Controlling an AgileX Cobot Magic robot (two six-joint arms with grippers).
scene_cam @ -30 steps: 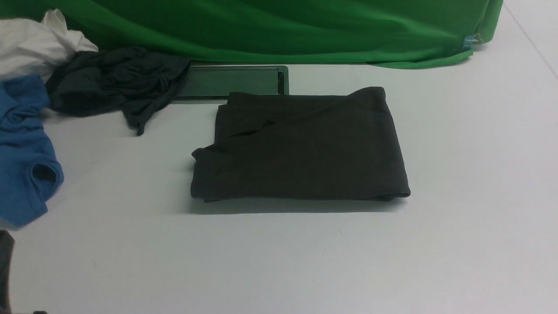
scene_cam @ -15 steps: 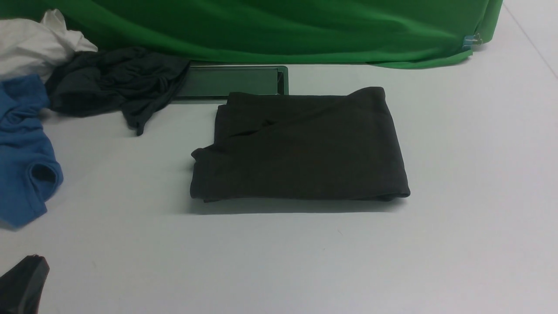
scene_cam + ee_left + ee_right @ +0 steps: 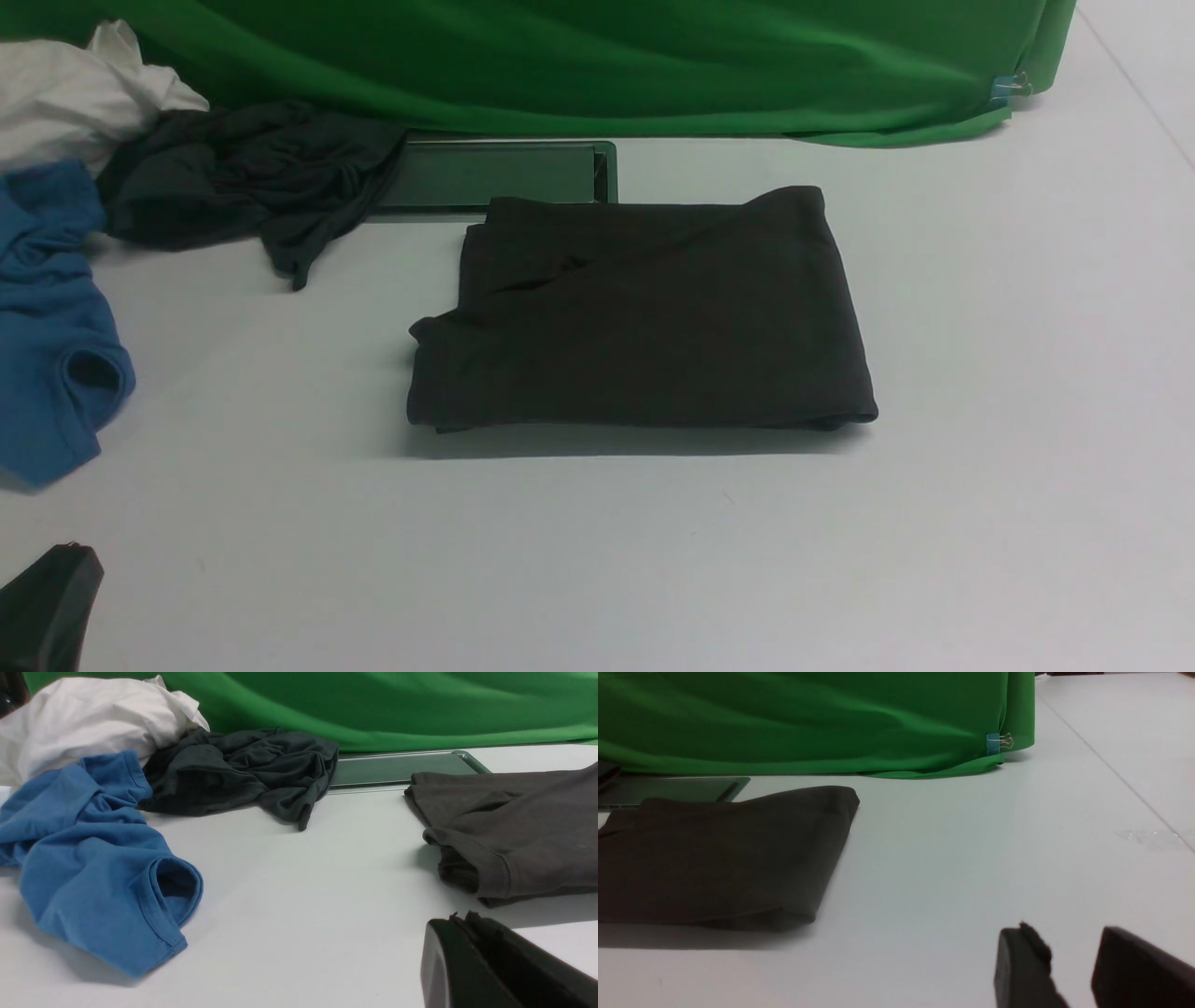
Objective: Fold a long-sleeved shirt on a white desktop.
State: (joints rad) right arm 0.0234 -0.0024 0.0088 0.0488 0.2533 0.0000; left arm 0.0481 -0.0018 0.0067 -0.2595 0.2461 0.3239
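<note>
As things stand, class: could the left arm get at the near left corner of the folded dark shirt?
Probably yes. The left gripper sits shut and low, and only bare white desktop lies between it and the long-sleeved shirt.

Left gripper (image 3: 467,921) matte black, smooth wedge-shaped fingers, frayed tips, right gripper (image 3: 1069,947) black, blocky fingers, fuzz on tip

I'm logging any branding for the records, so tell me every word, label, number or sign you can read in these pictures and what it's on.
None can be read in any view.
The long-sleeved shirt lies folded on the white desktop, only plain dark fabric showing: no print or label visible.
The blue garment, dark grey garment, white garment and green backdrop show no text.
The blue binder clip shows no marking.
</note>
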